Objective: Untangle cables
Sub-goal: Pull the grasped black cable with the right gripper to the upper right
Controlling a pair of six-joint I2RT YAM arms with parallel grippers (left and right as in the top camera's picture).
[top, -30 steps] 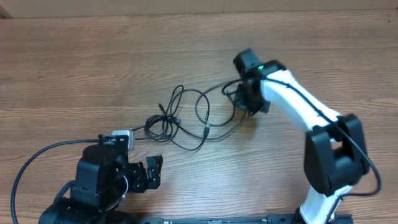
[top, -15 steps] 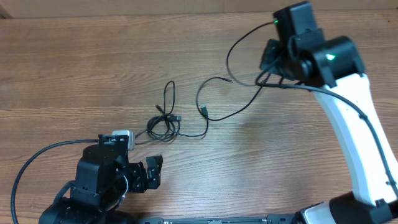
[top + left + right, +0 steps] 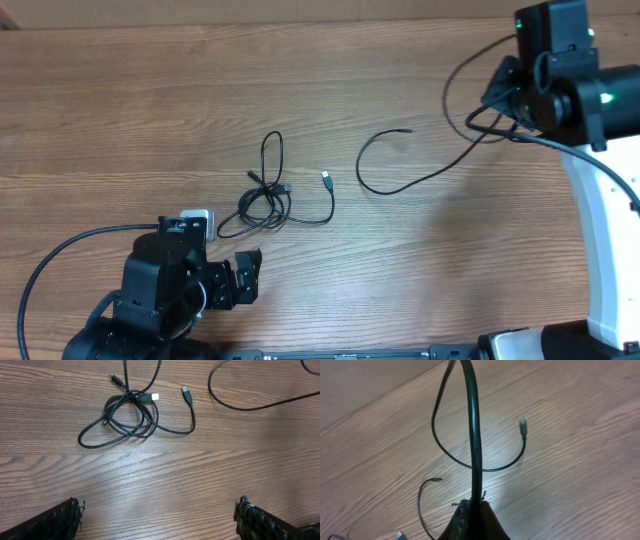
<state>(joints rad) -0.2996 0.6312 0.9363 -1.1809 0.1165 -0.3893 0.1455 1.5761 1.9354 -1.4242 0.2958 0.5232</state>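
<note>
Clearly the knotted cables point(image 3: 262, 200) lie just beyond your open left end effector point(image 3: 244, 278); your right end effector point(image 3: 503, 95) grips one separate cable point(image 3: 386, 192) near the far right corner of the tabletop point(image 3: 120, 90).

You had a table point(image 3: 150, 120) of mid-brown wood, its darker grain streaking left to right. The knotted cables point(image 3: 262, 200) near the left were black, and so was the loose cable point(image 3: 400, 190) to their right. One plug point(image 3: 153, 397) in the knot showed a pale, whitish metal tip, and the free plug point(image 3: 186, 394) beside it a silvery one. Your right arm point(image 3: 605, 210) was white along its link, with a black head point(image 3: 555, 60) carrying a small green light point(image 3: 603, 98). Your left arm point(image 3: 165, 290) was black all over, apart from a white block point(image 3: 195, 218) on its far side. The left gripper point(image 3: 157, 517) had black fingers point(image 3: 57, 520) with a pebbled pattern.
</note>
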